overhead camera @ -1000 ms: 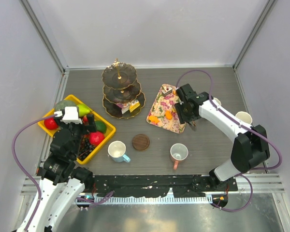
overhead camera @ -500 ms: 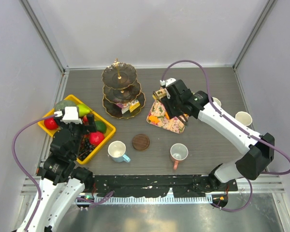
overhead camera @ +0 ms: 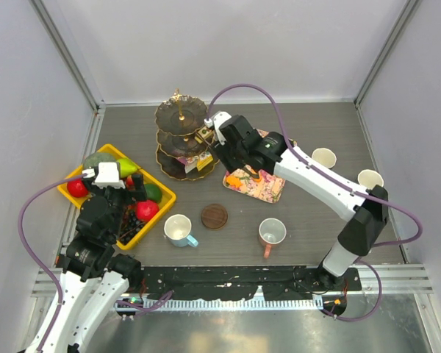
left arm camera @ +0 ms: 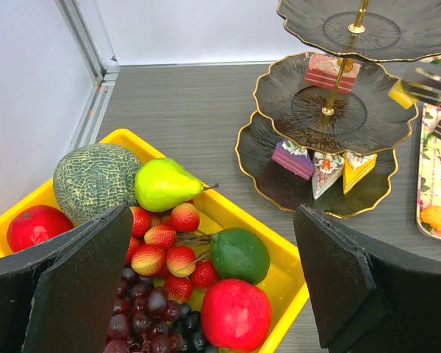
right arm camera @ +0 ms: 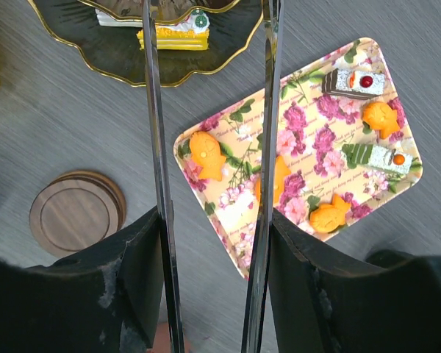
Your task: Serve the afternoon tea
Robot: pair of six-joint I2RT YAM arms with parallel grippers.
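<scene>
Mugs nearest: white mug and pinkish mug, both upright and well to the near side of the three-tier stand, with a round brown coaster between them and a little closer to the stand. Next back, off the stand's near left, yellow crate (in it melon, pear, lime, red apple, plus strawberries and dark grapes), and above it the left gripper, fingers spread wide apart. Just beside the stand on its right, floral tray flat on the table, carrying four orange fish-shaped pastries and two cake slices, one dark with a red cherry, one green. Farther right of the stand and well apart from it, two cream mugs, upright. At the stand itself, right gripper, long thin metal fingers stretched from the tray side to the right rim of the middle tier; small yellow cake piece pinched at their ends, going by the top and left wrist views, the tips themselves cut off in the right wrist view. On the stand's middle tier, pink cake beside the gold stem; on its bottom tier, purple cake, white wedge and yellow wedge side by side near the front rim
</scene>
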